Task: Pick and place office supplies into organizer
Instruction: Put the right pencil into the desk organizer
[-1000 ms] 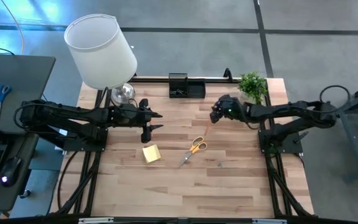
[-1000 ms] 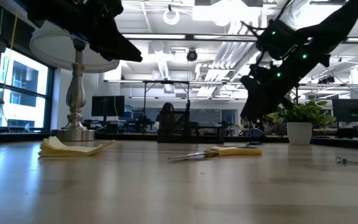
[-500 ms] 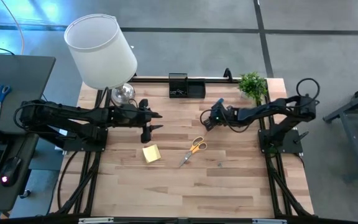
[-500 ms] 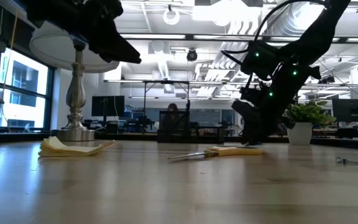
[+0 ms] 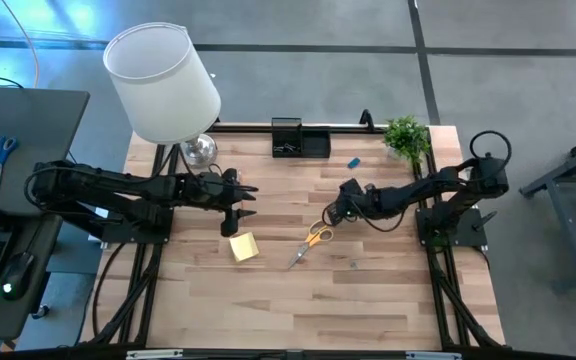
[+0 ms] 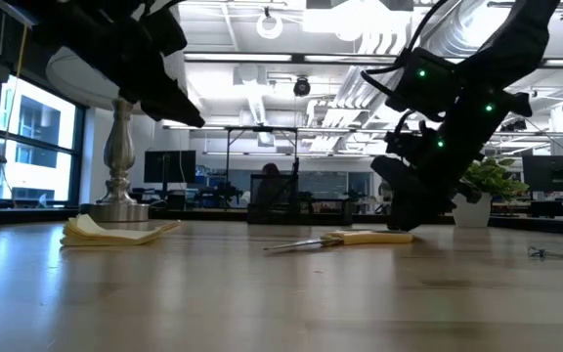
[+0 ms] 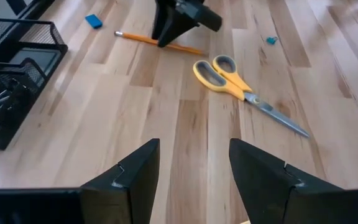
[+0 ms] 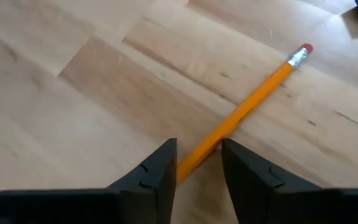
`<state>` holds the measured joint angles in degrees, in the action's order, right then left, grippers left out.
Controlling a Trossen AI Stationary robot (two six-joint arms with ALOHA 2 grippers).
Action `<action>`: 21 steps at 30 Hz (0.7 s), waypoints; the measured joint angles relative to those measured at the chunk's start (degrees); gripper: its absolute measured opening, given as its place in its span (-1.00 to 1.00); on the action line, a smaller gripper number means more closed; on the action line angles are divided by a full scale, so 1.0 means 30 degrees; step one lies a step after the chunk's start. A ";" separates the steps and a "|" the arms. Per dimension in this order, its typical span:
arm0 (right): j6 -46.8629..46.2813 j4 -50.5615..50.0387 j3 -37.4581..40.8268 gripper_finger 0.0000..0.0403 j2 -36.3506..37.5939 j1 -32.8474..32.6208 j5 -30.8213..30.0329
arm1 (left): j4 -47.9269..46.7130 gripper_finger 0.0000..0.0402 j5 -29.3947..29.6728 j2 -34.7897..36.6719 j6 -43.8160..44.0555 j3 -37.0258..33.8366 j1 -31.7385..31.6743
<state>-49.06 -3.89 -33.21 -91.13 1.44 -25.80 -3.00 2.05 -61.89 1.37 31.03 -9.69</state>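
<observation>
Wooden tabletop (image 5: 368,300) near mid-width: my right gripper (image 8: 196,163) came down with fingers apart, straddling the orange pencil (image 8: 247,109). My left gripper (image 7: 191,177) hung open above the yellow pad (image 5: 244,246).

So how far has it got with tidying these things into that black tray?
Done: the organizer already holds some small items. In hand: the right gripper is down on the table, straddling an orange pencil, not lifted yet. Left: the orange-handled scissors, sticky-note pad and blue eraser. The left gripper hovers open.
</observation>
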 joint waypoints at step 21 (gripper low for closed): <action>0.1987 0.0726 0.0095 -0.98 0.0218 -0.1538 -0.1536 | 0.0473 -0.08 0.0014 0.0000 0.0000 -0.0022 -0.0015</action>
<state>-43.10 -1.72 -32.93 -90.48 -3.17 -30.40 -1.58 2.09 -61.89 1.37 30.96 -9.74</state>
